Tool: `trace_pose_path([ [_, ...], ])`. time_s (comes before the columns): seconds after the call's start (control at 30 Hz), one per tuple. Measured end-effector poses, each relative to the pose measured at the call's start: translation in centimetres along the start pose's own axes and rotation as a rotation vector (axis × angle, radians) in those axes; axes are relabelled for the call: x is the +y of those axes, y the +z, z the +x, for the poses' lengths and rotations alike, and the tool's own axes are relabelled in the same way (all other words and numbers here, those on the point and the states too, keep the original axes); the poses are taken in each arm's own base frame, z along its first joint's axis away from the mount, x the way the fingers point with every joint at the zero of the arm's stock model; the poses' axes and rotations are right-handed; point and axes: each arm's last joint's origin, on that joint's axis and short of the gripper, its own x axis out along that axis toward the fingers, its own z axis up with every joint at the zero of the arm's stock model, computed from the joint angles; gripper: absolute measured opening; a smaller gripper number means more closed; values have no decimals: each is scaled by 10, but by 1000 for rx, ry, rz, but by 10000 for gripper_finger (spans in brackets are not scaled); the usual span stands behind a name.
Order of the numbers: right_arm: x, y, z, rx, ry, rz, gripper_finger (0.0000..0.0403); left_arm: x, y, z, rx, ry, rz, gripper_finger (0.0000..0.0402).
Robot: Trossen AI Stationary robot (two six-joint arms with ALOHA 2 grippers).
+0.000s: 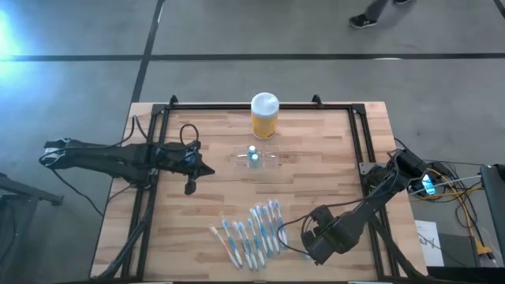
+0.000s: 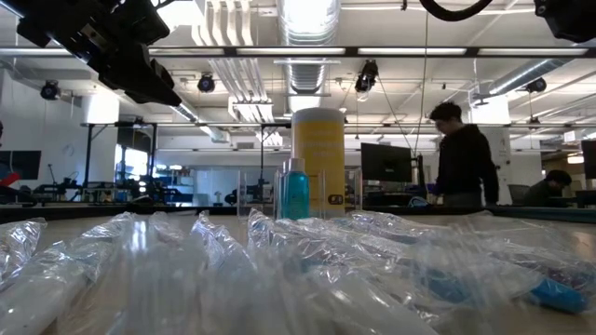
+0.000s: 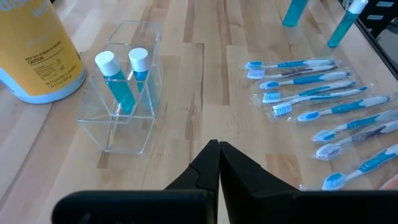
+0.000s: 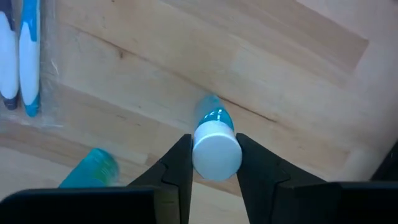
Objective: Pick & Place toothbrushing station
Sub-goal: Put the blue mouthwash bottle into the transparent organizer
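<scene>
The clear toothbrushing station [image 3: 124, 115] stands on the wooden table in front of the yellow jar [image 3: 34, 53]. It also shows in the high view [image 1: 254, 156]. Two blue tubes with white caps [image 3: 121, 78] stand in its slots. My left gripper [image 3: 217, 149] is shut and empty, hovering left of the station [image 1: 203, 168]. My right gripper [image 4: 216, 155] is at the near right of the table [image 1: 304, 233], shut on a blue tube with a white cap [image 4: 216, 149]. My right gripper pinches the blue tube between its two fingers at the white cap [image 4: 217, 163], one finger on each side. The fingers come from above, pointing down along the tube. The blue body [image 4: 208, 112] hangs below the cap. Whether its lower end touches the table, I cannot tell.
Several wrapped toothbrushes [image 1: 251, 233] lie in a row at the near middle, left of my right gripper. Another blue tube [image 4: 93, 168] is beside the held one. Black rails [image 1: 359, 142] run along the table's sides. A person [image 2: 463, 158] stands in the room beyond.
</scene>
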Motion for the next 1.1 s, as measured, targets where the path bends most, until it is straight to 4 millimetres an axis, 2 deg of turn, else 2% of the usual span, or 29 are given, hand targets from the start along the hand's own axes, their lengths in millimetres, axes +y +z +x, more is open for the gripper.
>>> trace_pose_path([
  [0.23, -3, 2, -7, -14, 25, -47, 89, 0, 1, 0, -6, -1, 1, 10],
  [0.63, -19, 19, -42, -115, 164, -94, 89, 0, 1, 0, -14, -1, 1, 10],
  [0.87, -27, 44, -60, -169, 215, -155, 89, 0, 2, 0, -23, 4, 6, 10],
  [1.1, -29, 90, -75, -250, 254, -237, 89, 0, 4, 0, -38, 6, 6, 10],
])
